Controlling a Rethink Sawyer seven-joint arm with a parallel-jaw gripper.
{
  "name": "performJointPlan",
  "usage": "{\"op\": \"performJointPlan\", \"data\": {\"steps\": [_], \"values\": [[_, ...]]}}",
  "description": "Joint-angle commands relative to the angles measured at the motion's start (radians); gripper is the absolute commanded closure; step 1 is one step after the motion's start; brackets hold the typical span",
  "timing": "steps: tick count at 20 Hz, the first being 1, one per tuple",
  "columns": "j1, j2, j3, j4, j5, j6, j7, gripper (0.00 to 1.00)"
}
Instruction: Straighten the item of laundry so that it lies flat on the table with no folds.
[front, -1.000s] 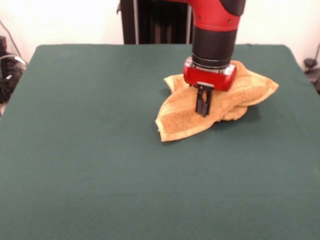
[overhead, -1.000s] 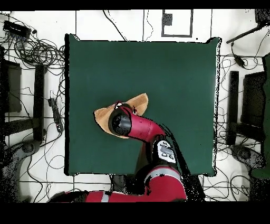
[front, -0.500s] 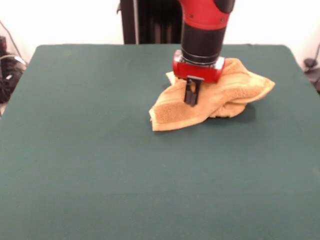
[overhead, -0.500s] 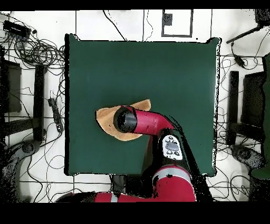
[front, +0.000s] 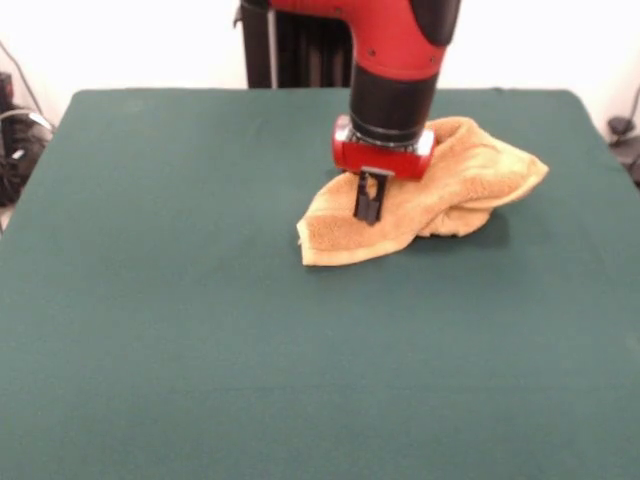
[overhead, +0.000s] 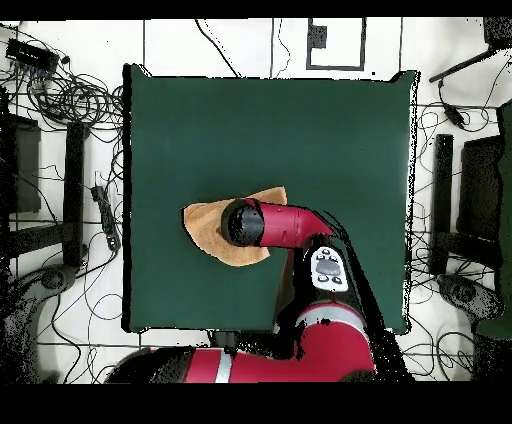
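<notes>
One towel (front: 440, 195), bunched; your gripper (front: 367, 208) pinches its front layer, the bulk trailing toward the bench (front: 200, 330) corner behind.

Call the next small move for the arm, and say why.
Probably drag the pinched flap toward the bare table on the camera's left. The gripper looks shut on the towel near its low corner, while the rest sits bunched and folded behind the arm, so pulling outward should open those folds.

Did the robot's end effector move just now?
Yes. In the front view the end effector has slid left and a little farther from the table's front edge, dragging the towel with it.
</notes>
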Motion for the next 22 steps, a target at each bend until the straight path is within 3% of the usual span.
{"op": "performJointPlan", "data": {"steps": [1, 22], "values": [[0.04, 0.148, 0.078, -0.107, -0.045, -0.049, 0.046, 1.0], [0.007, 0.133, 0.113, -0.117, -0.032, 0.052, 0.024, 1.0]]}}
